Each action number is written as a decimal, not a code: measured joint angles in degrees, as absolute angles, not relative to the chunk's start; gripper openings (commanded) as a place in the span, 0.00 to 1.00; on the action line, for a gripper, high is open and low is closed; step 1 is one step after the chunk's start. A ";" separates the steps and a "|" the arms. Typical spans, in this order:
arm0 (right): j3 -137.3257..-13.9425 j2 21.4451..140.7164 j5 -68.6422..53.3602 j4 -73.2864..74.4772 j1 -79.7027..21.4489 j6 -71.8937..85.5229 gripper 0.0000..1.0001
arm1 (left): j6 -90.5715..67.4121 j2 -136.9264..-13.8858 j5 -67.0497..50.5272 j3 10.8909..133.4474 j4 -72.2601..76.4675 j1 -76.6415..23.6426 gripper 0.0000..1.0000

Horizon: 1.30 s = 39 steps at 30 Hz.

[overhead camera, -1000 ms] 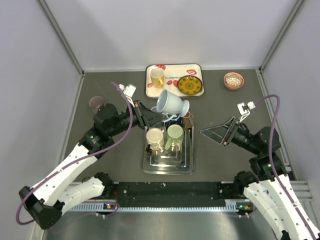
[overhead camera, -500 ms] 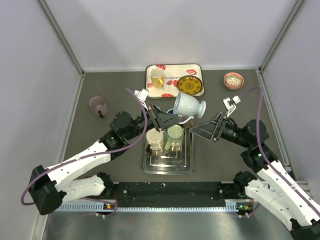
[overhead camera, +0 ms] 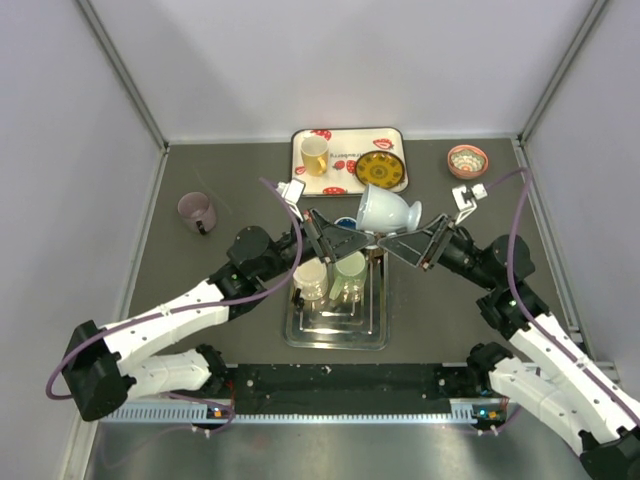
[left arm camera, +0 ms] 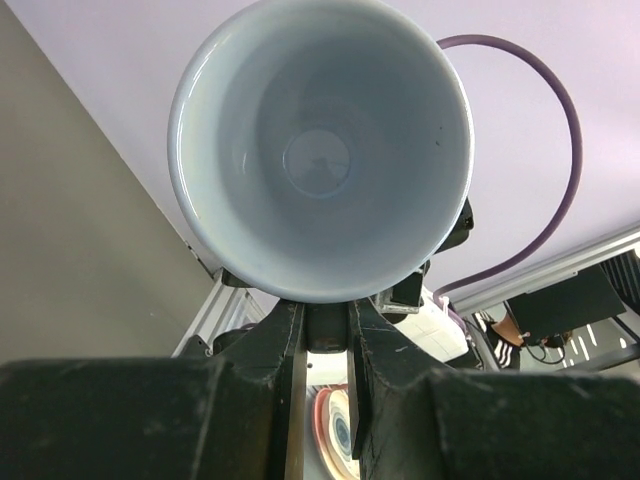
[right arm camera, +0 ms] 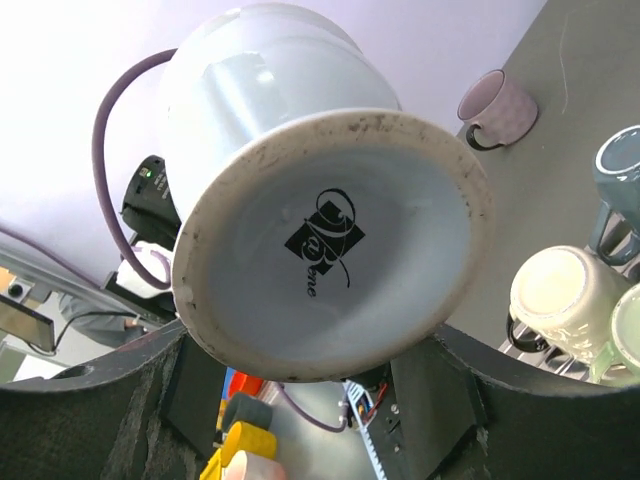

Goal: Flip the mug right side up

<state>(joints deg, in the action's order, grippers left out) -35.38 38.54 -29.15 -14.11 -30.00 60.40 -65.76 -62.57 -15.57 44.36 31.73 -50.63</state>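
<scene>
The white footed mug (overhead camera: 383, 209) hangs in the air above the dish rack, lying sideways with its mouth toward my left arm and its foot toward my right arm. My left gripper (overhead camera: 345, 232) is shut on the mug's handle; in the left wrist view the mug's hollow inside (left arm camera: 320, 150) fills the frame above that gripper (left arm camera: 325, 335). My right gripper (overhead camera: 398, 243) is open, with one finger on each side of the mug's handle. The right wrist view shows the mug's printed underside (right arm camera: 330, 240) just above that gripper (right arm camera: 315, 395).
Below the mug a metal rack (overhead camera: 335, 338) holds a cream mug (overhead camera: 310, 275) and a green mug (overhead camera: 350, 270). At the back, a patterned tray (overhead camera: 346, 160) carries a yellow mug (overhead camera: 314, 155) and a yellow plate (overhead camera: 380, 172). A small bowl (overhead camera: 467, 160) sits back right, a pink mug (overhead camera: 197, 211) left.
My left arm carried the mug rightward. My right arm swung left until its fingers reached the mug's handle, and its jaws narrowed.
</scene>
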 measured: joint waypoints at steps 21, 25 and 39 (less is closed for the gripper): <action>-34.26 40.77 -24.93 -23.14 -30.57 64.36 0.43 | -67.48 -63.48 -14.26 42.89 37.69 -51.29 0.00; -34.26 41.43 -23.99 -24.32 -30.61 64.79 0.27 | -67.61 -63.86 -13.28 42.61 38.87 -51.57 0.00; -34.68 44.75 -25.15 -29.71 -30.59 67.40 0.00 | -67.26 -64.75 -11.16 42.35 41.36 -51.79 0.00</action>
<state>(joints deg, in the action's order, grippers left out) -34.68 44.75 -25.15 -29.71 -30.59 67.40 -67.26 -64.75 -11.16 42.35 41.36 -51.79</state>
